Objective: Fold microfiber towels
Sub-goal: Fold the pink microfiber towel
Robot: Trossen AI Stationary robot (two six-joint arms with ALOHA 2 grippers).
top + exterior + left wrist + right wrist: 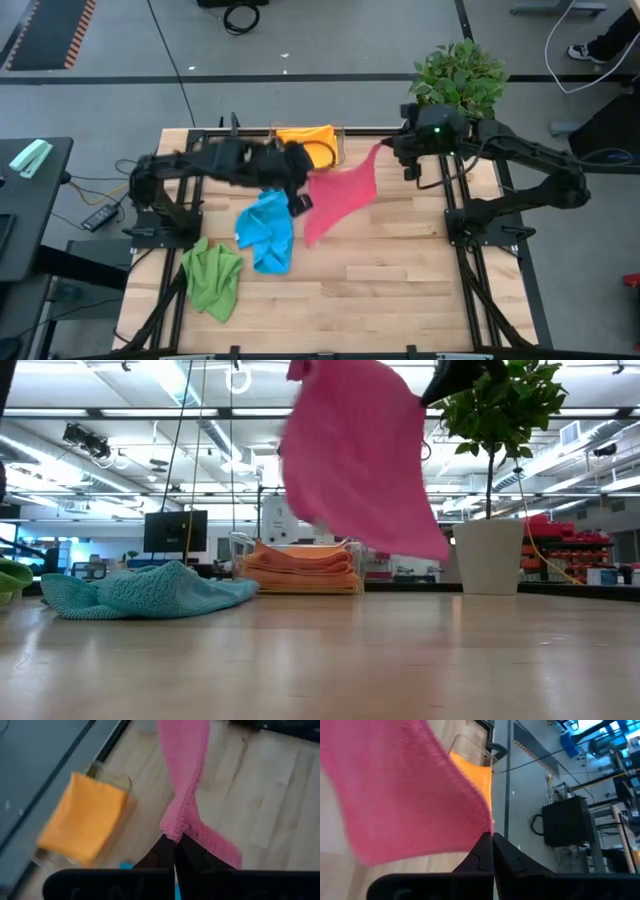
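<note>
Pink microfiber towel (340,200) airborne, pinched at 2 corners.
Left gripper (175,851) and right gripper (492,840) clamped shut on cloth, stretching flat for folding.

no readable text, label, brand, number or sign found anywhere in these views.
</note>
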